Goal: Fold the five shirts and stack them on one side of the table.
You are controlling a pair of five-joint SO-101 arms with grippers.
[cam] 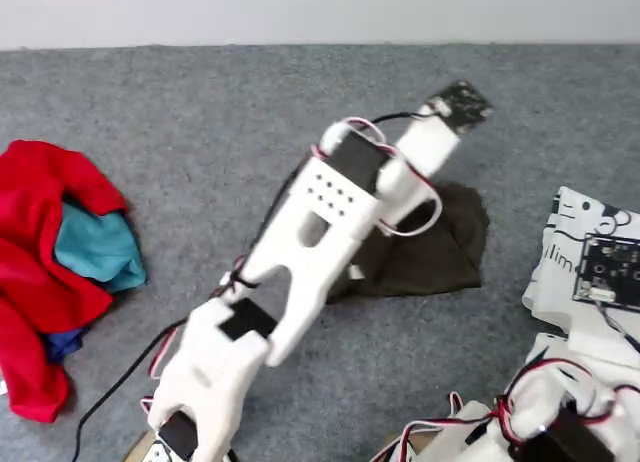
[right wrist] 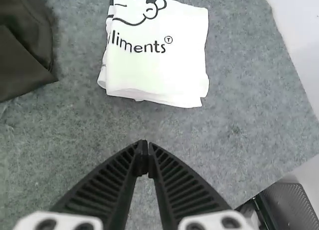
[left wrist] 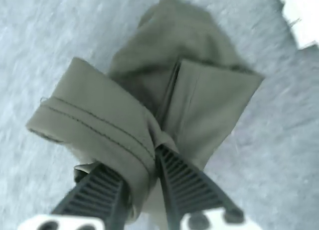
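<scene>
Left gripper (left wrist: 135, 165) pinches a bunched fold of the olive shirt (left wrist: 199, 105), which could slip out and unfold; right gripper (right wrist: 146, 146) is closed on nothing.

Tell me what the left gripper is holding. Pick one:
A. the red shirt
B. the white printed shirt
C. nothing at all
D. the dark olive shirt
D: in the left wrist view the left gripper is closed on a fold of the dark olive shirt, with the cloth bunched between its two black fingers.
</scene>
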